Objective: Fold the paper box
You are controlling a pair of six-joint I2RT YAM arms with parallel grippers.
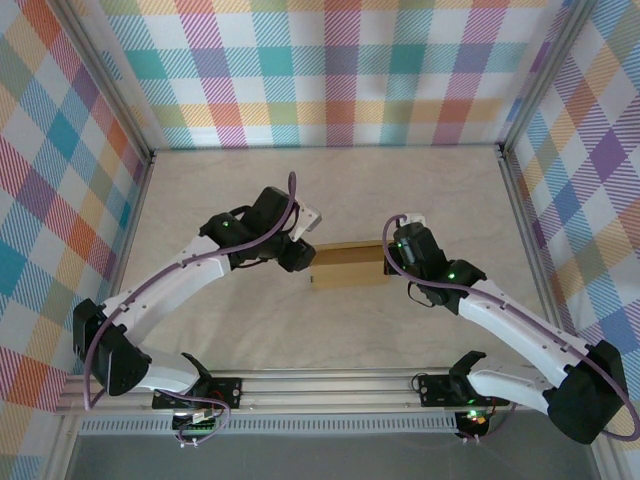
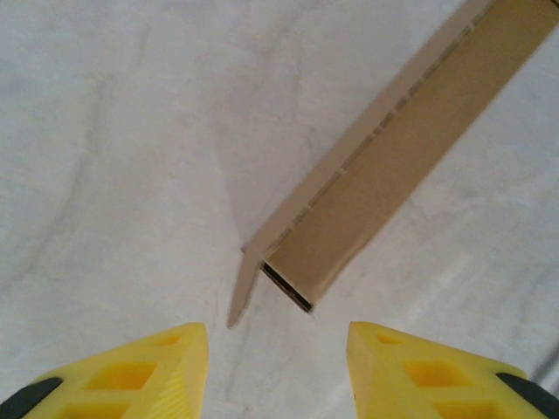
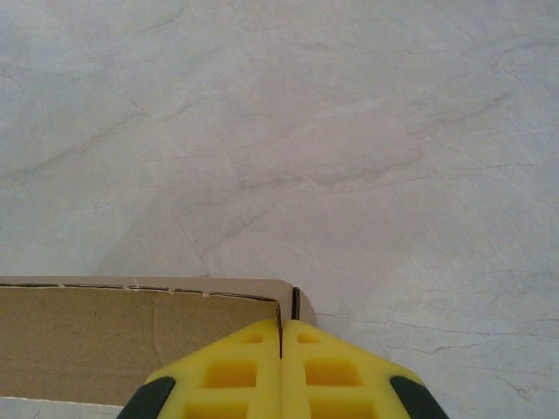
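- Overhead, a plain brown, shallow rectangular paper box (image 1: 350, 265) of corrugated cardboard was held up by the right gripper above the middle of the pale marbled tabletop (image 1: 330, 180), its long side running left to right.
- The left gripper (image 1: 303, 256) sat just beside the box's left end. The right gripper (image 1: 392, 262) sat at its right end.
- Both white arms curved in from the silver aluminium rail (image 1: 330, 385) at the near edge, with the box between them.
- Left wrist camera: the left gripper's two yellow fingers (image 2: 166, 367) stood apart with bare table between them and nothing held.
- The box's end lay just ahead of that gap, clear of both tips.
- That end showed a narrow dark slit under the top panel. A loose flap stuck out along one side, angled down toward the table.
- Right wrist camera: the right gripper's yellow fingers (image 3: 236, 371) were pressed together, leaving only a thin seam.
- Their tips sat at the box's corner, over the top edge of the end wall.
- The wall's edge was nipped in that seam.
- A row of small cuts ran along the box's far edge in that view.
- Pastel plaid panels (image 1: 330, 70) enclosed the table on three sides.
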